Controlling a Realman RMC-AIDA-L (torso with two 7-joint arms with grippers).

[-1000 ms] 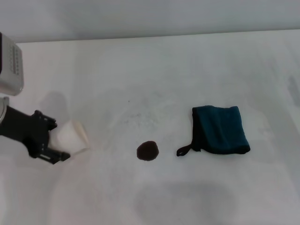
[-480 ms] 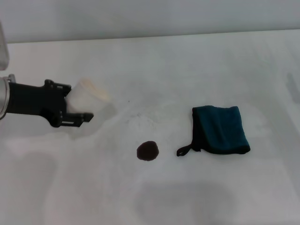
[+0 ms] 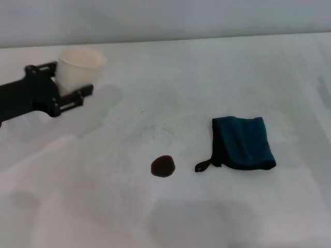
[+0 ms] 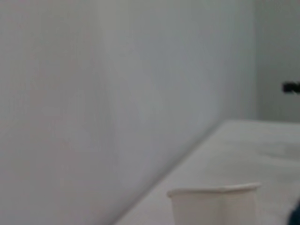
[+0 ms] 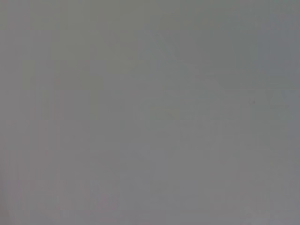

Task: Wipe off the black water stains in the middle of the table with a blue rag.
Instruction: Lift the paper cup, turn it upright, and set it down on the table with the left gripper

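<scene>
Table (image 3: 207,72): one, wide, white, matte, faintly smudged; pale wall behind. Rag (image 3: 243,142): one, teal, soft, folded, black-edged with loop tab, right of centre, lying flat. Left gripper (image 3: 70,85): black, upper left of frame, clenched around one white paper cup (image 3: 77,70), upright. Stain (image 3: 163,166): one, round, brown-black, lower centre, just left of rag tab, apart from it.

The wide white tabletop (image 3: 207,72) looks smooth and matt (faintly smudged); the folded teal-blue cloth rag (image 3: 243,142) looks soft; the white paper cup (image 3: 77,72) looks matt.
</scene>
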